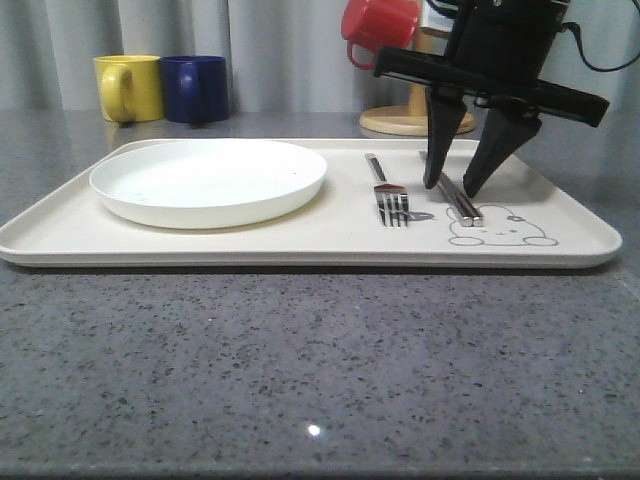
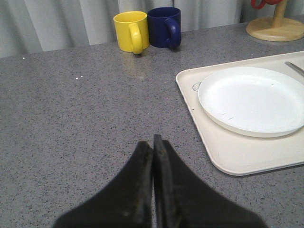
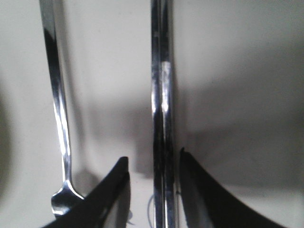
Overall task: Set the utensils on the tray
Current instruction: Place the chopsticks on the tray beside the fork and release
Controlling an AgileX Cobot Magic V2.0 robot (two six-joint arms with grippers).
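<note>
On the cream tray [image 1: 300, 245] lie a white plate [image 1: 208, 178] at the left, a silver fork [image 1: 388, 194] in the middle and a pair of metal chopsticks [image 1: 455, 195] by the rabbit drawing. My right gripper [image 1: 452, 187] stands open just above the tray, one finger on each side of the chopsticks [image 3: 161, 118], not gripping them; the fork [image 3: 57, 99] lies beside them. My left gripper [image 2: 153, 142] is shut and empty over the bare counter, left of the tray [image 2: 228, 152] and plate [image 2: 254, 99]. No spoon is in sight.
A yellow mug [image 1: 130, 87] and a blue mug [image 1: 195, 88] stand behind the tray at the left. A red mug [image 1: 378, 27] hangs on the wooden stand [image 1: 412, 120] behind the right arm. Grey stone counter [image 1: 300, 370] lies open in front of the tray.
</note>
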